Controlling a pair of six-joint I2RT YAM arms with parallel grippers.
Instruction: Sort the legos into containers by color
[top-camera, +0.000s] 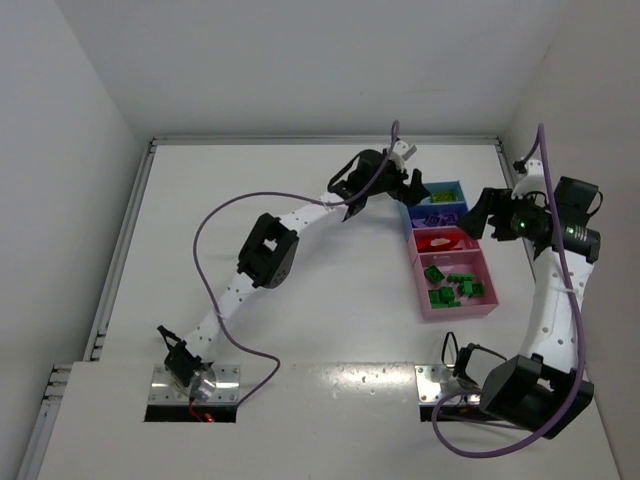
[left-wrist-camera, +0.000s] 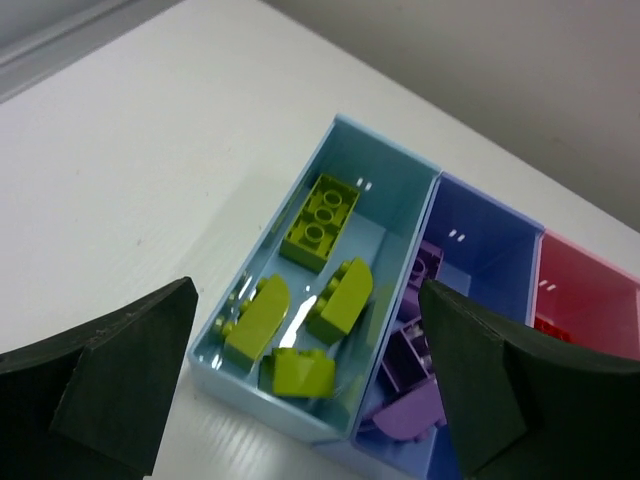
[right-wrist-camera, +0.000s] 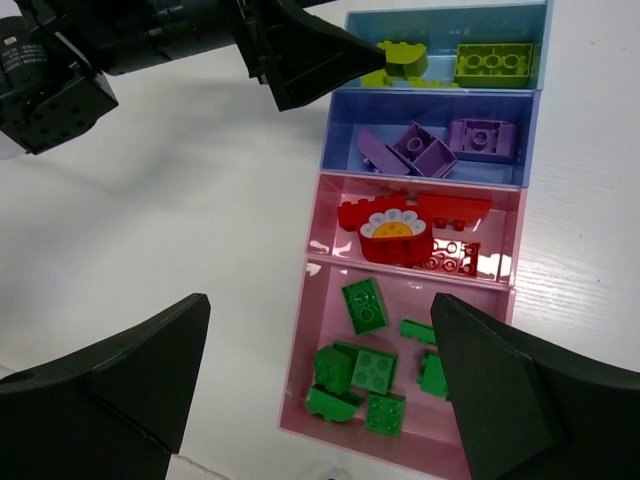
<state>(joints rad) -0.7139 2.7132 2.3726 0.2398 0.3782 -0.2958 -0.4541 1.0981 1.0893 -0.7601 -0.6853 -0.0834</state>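
Left gripper spread wide, empty, over light-blue tray, frame centre: yellow-green legos lie inside, colour-matched. Right gripper likewise spread, empty, above tray row; purple, red, green each separate. Sorting looks finished.

White table. On it we find one row of four containers, set toward its right side, neighbouring walls apparently touching.

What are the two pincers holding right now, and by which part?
Nothing. The left pincer stands open near the yellow-green bricks lying in the light-blue tray; the right pincer is open too, nothing between its fingers.
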